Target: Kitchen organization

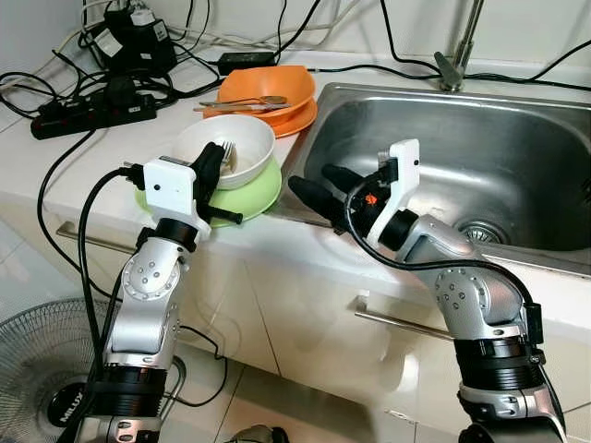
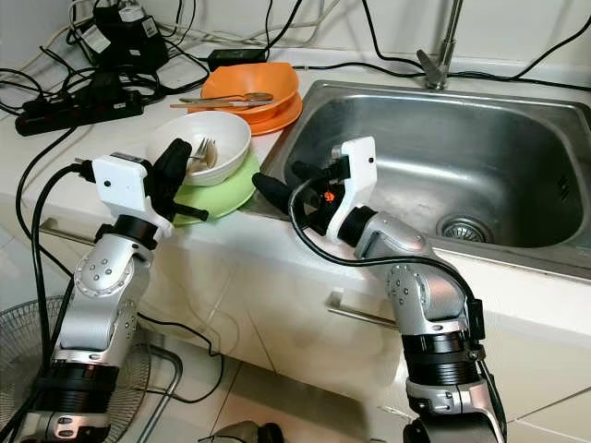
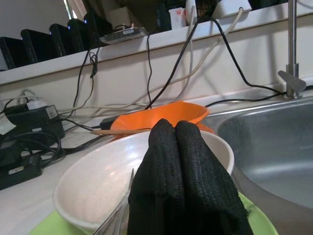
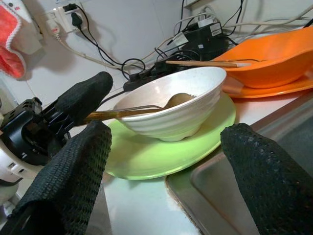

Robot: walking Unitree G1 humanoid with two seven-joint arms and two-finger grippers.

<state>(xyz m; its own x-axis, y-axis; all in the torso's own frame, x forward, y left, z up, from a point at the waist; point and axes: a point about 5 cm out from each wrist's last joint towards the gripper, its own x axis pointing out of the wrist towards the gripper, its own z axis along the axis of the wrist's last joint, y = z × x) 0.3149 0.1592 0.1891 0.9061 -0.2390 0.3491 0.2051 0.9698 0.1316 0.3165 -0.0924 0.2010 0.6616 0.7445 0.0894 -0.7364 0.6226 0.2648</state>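
Left pincer [image 1: 214, 175], fingers pressed together, is hovering at the white bowl [image 1: 226, 150] on the green plate [image 1: 249, 196], near-left surface. Right pincer [image 1: 325, 189], spread, is aiming at it, likely for sink [image 1: 517, 157] transfer.

the robot has two silver, rounded metal arms, the left arm [image 1: 143, 305] at the lower left of the head views and the right arm [image 1: 476, 305] at the lower right. small dark screws dot the domed joint housings. a ribbed black collar rings each forearm near the bottom edge. each wrist carries a white, boxy plastic camera housing, and glossy black cables loop from these housings along the arms. the left gripper [image 1: 211, 175] and the right gripper [image 1: 323, 189] each have two long black fingers with a coarse, knitted-looking texture. a small orange-red part sits behind the right gripper's fingers.
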